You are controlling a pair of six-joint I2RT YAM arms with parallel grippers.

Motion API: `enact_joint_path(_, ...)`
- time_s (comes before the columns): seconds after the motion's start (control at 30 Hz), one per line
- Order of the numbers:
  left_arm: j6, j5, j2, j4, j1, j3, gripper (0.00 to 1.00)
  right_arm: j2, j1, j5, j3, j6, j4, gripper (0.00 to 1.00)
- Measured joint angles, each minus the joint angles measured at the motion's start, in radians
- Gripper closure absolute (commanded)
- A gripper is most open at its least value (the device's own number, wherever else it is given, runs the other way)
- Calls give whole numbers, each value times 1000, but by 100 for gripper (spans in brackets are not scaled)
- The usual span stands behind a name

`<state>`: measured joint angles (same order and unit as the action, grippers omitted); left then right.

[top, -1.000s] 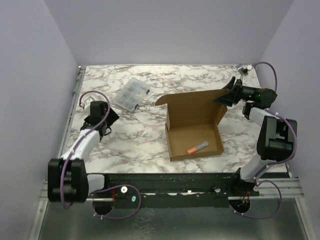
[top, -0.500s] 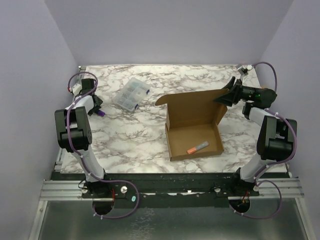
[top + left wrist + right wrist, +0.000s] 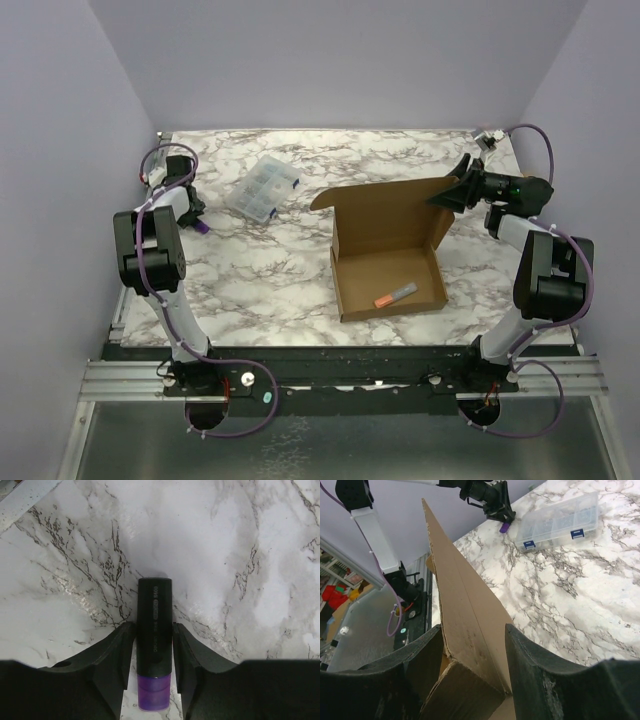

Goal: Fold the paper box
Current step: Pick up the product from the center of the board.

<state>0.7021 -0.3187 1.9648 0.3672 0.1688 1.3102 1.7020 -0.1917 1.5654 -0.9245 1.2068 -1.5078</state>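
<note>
Brown cardboard first: the paper box sits right of centre in the top view on the marble table. Its tray is the part nearest the arm bases, with the walls up. An orange-and-grey marker lies loose in the tray, towards the lower right corner.

The lid hinges on the tray's far side and stands open, tilted back.

The right gripper, in the upper right of the frame, is on the lid's right-hand corner. In the right wrist view the cardboard edge runs up between the two fingers, with a folded flap at the bottom. The fingers stand part open around it, so the right gripper is not clamped on the box.

The left gripper is in the upper left of the frame, well apart from the box and pointing down at the table. In the left wrist view a black marker with a purple end lies flat on the marble. It sits between the fingers with the pads against both its sides, so that is a narrow grip on the marker.

Farthest back is a clear plastic case, upper centre-left, between the left gripper and the lid and touching neither. The right wrist view shows blue latches on it.
</note>
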Motion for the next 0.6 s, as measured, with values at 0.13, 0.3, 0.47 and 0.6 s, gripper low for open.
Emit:
enact_joint_path(0.13, -2, 10, -29, -27, 0, -44, 89, 0, 0, 0, 0, 0, 0, 44)
enact_joint_path(0.3, -26, 71, -114, -23, -9, -139, 92, 0, 0, 0, 0, 0, 0, 44)
enact_joint_path(0.47, -36, 152, -345, 33, -119, -313, 96, 0, 0, 0, 0, 0, 0, 44)
enact_joint_path(0.6, -32, 242, -609, 31, -304, -419, 97, 0, 0, 0, 0, 0, 0, 44)
